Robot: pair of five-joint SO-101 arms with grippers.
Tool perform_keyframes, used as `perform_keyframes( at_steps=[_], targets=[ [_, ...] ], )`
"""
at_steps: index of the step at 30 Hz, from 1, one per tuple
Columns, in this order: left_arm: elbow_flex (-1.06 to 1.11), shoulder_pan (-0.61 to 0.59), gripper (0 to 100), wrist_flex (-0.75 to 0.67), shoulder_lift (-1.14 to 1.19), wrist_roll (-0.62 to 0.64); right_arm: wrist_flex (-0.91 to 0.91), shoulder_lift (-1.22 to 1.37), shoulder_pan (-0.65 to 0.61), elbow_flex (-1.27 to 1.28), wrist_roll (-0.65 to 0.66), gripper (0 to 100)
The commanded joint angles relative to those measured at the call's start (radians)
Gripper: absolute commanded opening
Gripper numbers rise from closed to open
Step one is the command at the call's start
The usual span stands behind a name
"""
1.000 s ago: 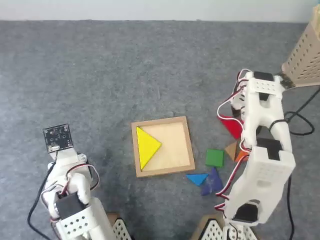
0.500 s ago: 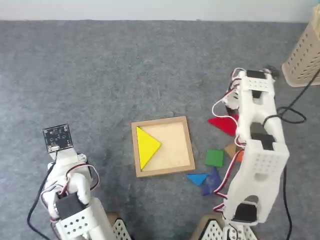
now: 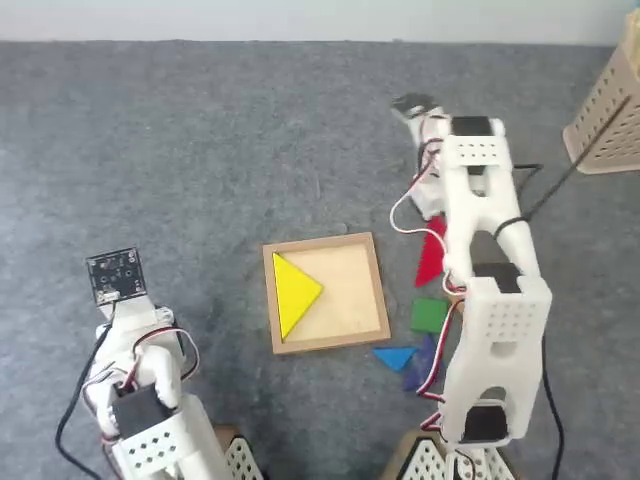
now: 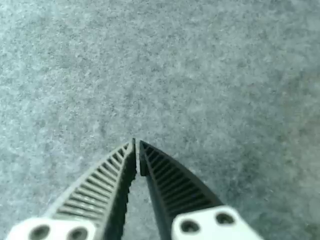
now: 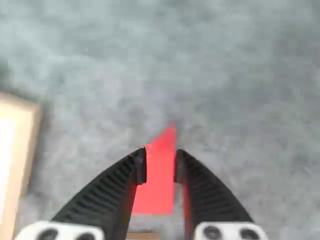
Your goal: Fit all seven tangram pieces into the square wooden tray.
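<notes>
Moved: our right gripper (image 5: 160,161) has swung the red triangle (image 3: 432,255) in near the tray (image 3: 320,241).
Right grip: clamped on that triangle, apparently lifted.
Left gripper (image 4: 136,146): we see it closed, empty, above carpet (image 4: 225,75).

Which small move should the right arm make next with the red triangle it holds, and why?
Probably carry the red triangle sideways toward the wooden tray until it hangs above the bare wood. The right end effector is shut on the piece, which in the high view sits just outside the tray, on the side away from the yellow triangle. That yellow piece covers one part of the tray and the rest looks free.
</notes>
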Motion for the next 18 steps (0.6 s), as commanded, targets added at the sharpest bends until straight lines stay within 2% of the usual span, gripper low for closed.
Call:
perform_keyframes(
  at_steps=[1,6,12,15,18],
  targets=[
    [-0.008,0.003,1,0.006,-0.008,0.015,0.028,-0.058,-0.028,-0.054,-0.035,14.9],
    [-0.008,0.003,1,0.006,-0.008,0.015,0.074,-0.148,-0.030,-0.055,-0.187,15.1],
    [-0.008,0.003,1,0.006,-0.008,0.015,0.171,-0.245,-0.035,-0.032,-0.252,15.1],
    [-0.008,0.003,1,0.006,-0.008,0.015,0.117,-0.309,-0.035,0.077,-0.275,15.1],
    [-0.008,0.003,1,0.006,-0.008,0.015,-0.010,-0.394,-0.044,0.275,-0.295,15.1]
  ],
)
